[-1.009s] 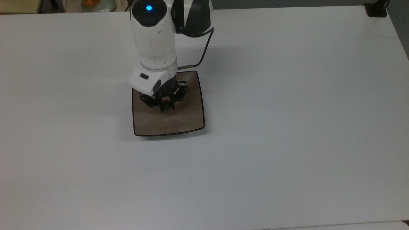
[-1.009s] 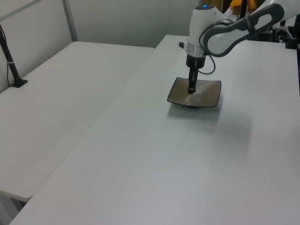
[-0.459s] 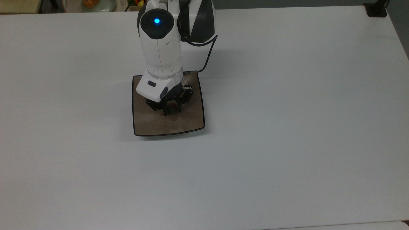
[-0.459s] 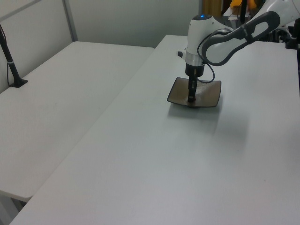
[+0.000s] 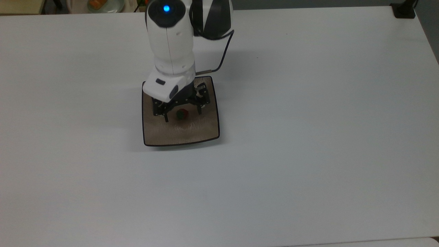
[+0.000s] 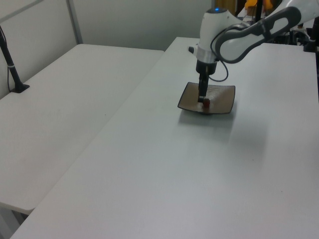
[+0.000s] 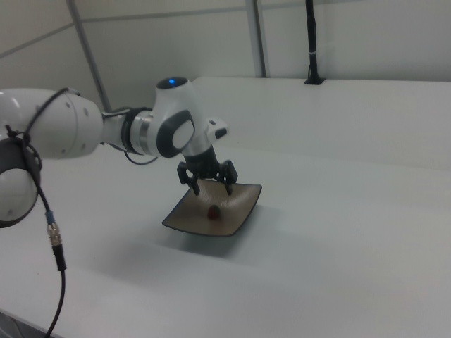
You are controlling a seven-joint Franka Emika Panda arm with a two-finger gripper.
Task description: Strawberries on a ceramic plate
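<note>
On the square tan ceramic plate (image 5: 202, 132) lies a tiny dark-red strawberry (image 5: 182, 114), free beneath the spread tool (image 5: 182, 114); bare white desk (image 5: 308, 137) surrounds.

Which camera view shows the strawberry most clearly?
The top view: the strawberry lies unobstructed on the plate between the open pincer. The right view shows a small dark spot, the left view a red speck.
</note>
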